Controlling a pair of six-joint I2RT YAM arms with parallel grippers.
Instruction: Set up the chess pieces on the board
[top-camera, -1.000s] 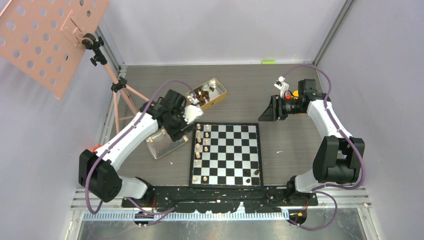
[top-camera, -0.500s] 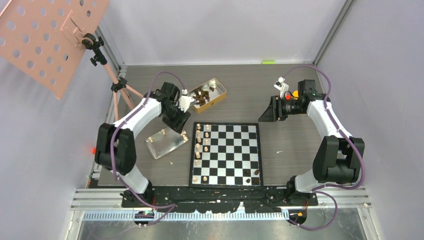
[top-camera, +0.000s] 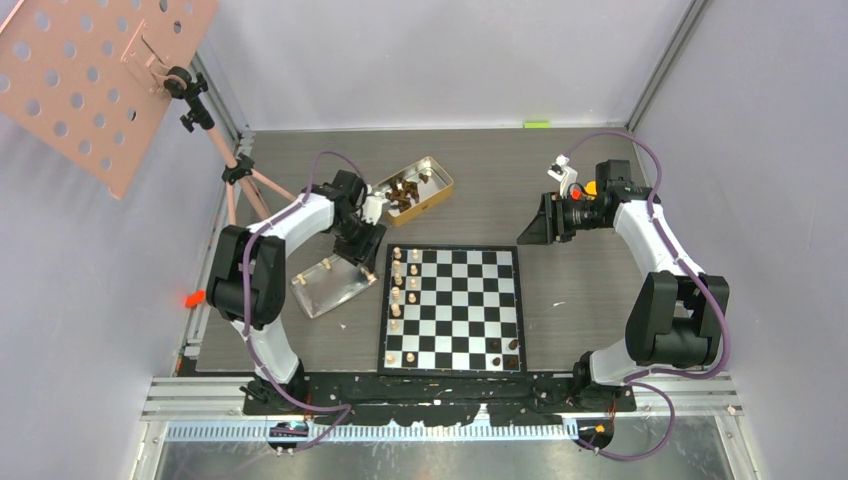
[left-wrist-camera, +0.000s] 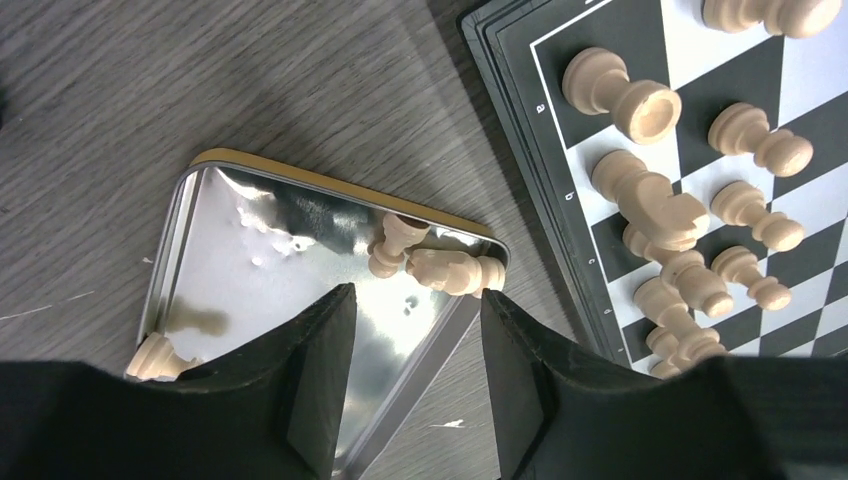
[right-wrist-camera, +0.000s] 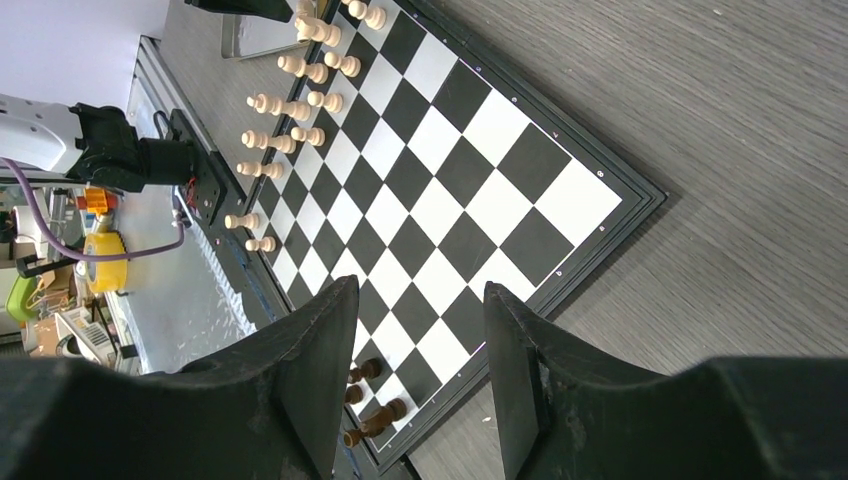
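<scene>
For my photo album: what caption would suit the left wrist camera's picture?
Open left gripper hovers over a shiny tray holding pale chess pieces, beside the chessboard.

We see the board (top-camera: 470, 300) mid-counter (top-camera: 590, 290), with pieces (top-camera: 398, 290) lined along its left side and a few more at its near edge. Just left of it lies a tray (top-camera: 325, 295) holding some pieces. Behind the board's far-left corner is a tin (top-camera: 449, 184) with more. A tripod (top-camera: 235, 175) stands far left.

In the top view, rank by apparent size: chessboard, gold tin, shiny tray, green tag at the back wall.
1. chessboard
2. gold tin and shiny tray: about alike, not ranked
3. green tag
</scene>
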